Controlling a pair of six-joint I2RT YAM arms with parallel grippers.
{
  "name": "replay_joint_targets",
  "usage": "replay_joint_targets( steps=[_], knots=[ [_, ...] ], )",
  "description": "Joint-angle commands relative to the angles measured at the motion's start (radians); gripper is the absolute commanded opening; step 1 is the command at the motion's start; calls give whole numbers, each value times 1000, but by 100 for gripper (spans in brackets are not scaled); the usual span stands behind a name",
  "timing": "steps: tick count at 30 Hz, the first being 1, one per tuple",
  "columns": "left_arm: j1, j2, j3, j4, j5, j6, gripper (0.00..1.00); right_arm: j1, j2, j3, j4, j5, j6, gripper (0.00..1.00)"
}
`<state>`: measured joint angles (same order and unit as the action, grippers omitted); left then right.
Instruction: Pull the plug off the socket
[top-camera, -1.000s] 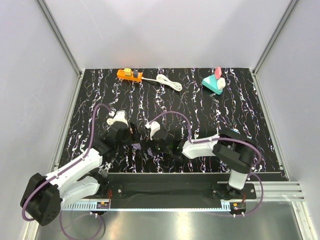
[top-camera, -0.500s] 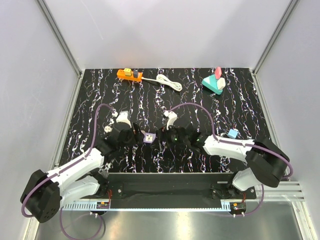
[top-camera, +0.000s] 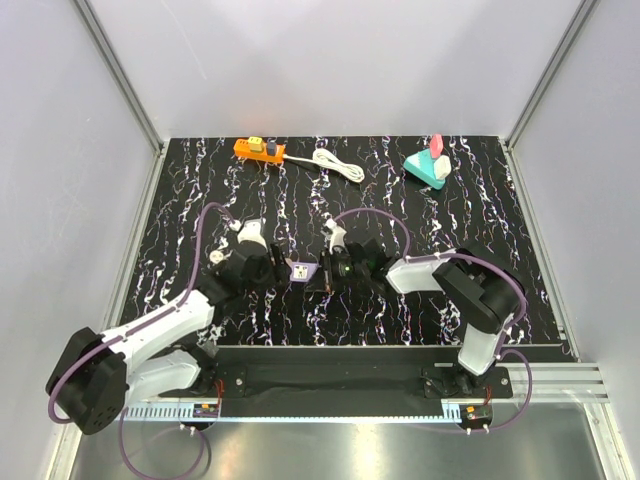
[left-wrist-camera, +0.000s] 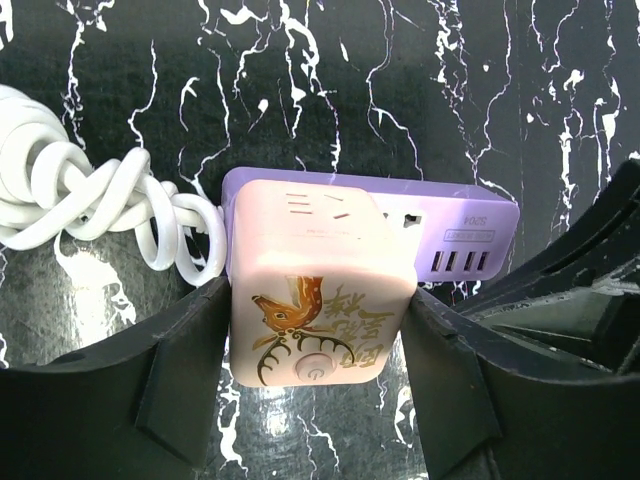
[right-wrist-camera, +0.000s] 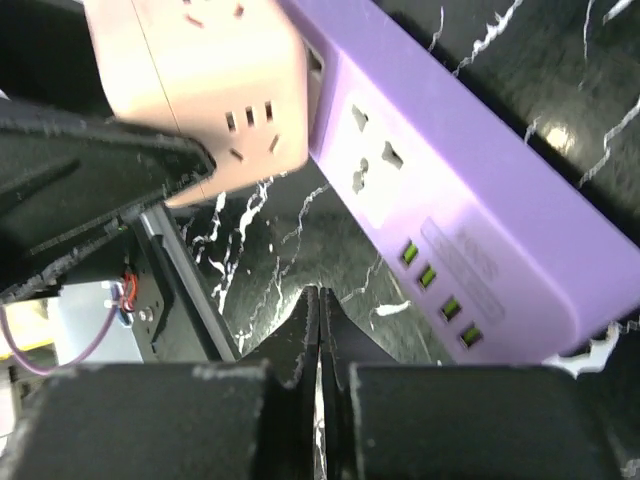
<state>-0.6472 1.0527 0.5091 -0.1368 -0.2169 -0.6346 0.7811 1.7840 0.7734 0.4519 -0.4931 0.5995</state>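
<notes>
Black marbled table (top-camera: 450, 230), mid-front: pink cube plug (left-wrist-camera: 320, 290) sits seated on the purple socket strip (left-wrist-camera: 455, 215). Left gripper (left-wrist-camera: 320, 345) clamps the cube's sides. Right gripper (right-wrist-camera: 318, 318) has its fingers pressed together by the strip; can't tell if it holds it. Step looks like pre-pull. Next: brace strip, pull cube straight off. Strip's long axis runs left-right, USB end toward the right arm.

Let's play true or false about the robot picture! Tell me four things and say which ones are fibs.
1. The left gripper squeezes the pink cube plug. True.
2. The power strip behind it is green. False: it is purple.
3. An orange socket bar lies at the far side of the table. True.
4. The right gripper is wide open. False: its fingers are pressed together.
</notes>
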Motion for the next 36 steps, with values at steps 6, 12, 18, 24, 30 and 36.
replay_joint_targets(
  steps=[6,12,18,24,30,36],
  knots=[
    [-9,46,129,-17,-1,3,0,-13,-5,110,33,-49,14,0],
    [-9,96,196,-78,-6,13,0,-34,133,228,-2,-53,5,0],
    [-9,133,218,-83,5,16,0,-36,190,273,-13,-45,-7,0],
    [-8,164,236,-89,14,24,0,-49,193,259,-12,-35,-23,0],
    [0,190,258,-93,17,33,0,-63,132,231,7,-39,-9,0],
    [20,205,272,-93,30,38,0,-85,101,219,5,-44,-3,0]
  ],
)
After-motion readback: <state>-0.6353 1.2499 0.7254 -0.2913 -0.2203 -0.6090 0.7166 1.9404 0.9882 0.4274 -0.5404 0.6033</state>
